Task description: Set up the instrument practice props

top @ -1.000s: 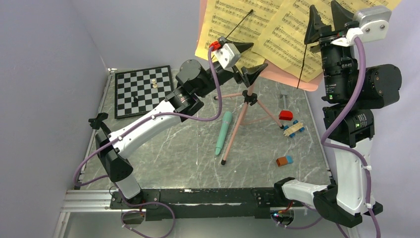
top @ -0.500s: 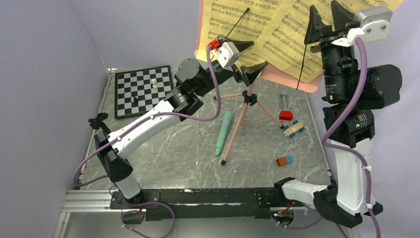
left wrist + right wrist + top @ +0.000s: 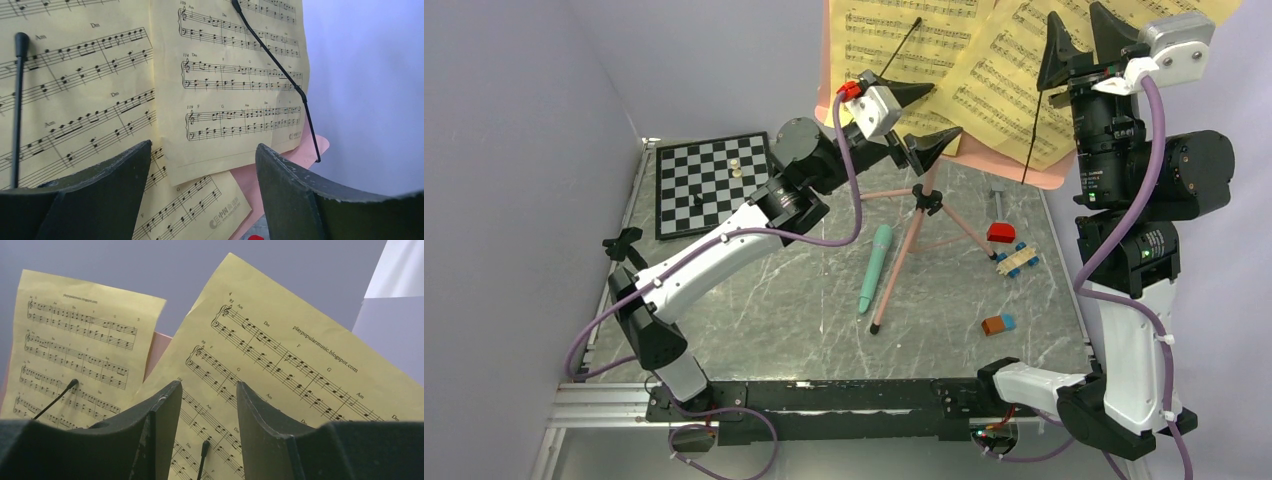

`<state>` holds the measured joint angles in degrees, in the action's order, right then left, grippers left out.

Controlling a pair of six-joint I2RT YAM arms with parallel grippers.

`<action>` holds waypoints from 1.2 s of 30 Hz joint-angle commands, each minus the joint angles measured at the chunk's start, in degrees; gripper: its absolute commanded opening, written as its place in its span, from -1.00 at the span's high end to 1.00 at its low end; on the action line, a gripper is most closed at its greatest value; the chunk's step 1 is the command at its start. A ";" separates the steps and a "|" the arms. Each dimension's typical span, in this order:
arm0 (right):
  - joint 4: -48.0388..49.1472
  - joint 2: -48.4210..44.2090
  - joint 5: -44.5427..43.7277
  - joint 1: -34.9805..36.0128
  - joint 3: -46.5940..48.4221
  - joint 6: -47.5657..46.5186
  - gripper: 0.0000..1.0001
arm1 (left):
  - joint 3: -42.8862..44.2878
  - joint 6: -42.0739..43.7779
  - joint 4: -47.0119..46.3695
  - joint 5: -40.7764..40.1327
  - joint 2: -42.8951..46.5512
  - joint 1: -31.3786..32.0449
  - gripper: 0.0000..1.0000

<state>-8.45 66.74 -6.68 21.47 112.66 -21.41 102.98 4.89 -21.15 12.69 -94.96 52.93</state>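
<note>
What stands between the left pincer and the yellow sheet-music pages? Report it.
Nothing visible. The left pincer is open and faces the yellow printed sheet-music pages with only air between them. Thin black wire page-holders lie across the pages themselves, not in the gap in front of them.

Left gripper [image 3: 927, 117] raised, jaws wide apart, right gripper [image 3: 1082, 40] upright (jaws parted, narrower)
</note>
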 commanded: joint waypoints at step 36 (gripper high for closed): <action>2.18 -17.29 5.26 0.23 -13.14 13.28 -0.06 | -19.23 -0.78 1.44 -1.23 18.35 2.84 -0.58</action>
<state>-10.04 53.78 1.48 21.52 103.24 -12.47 83.94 4.97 -19.35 12.12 -80.01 55.55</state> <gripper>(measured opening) 0.524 0.790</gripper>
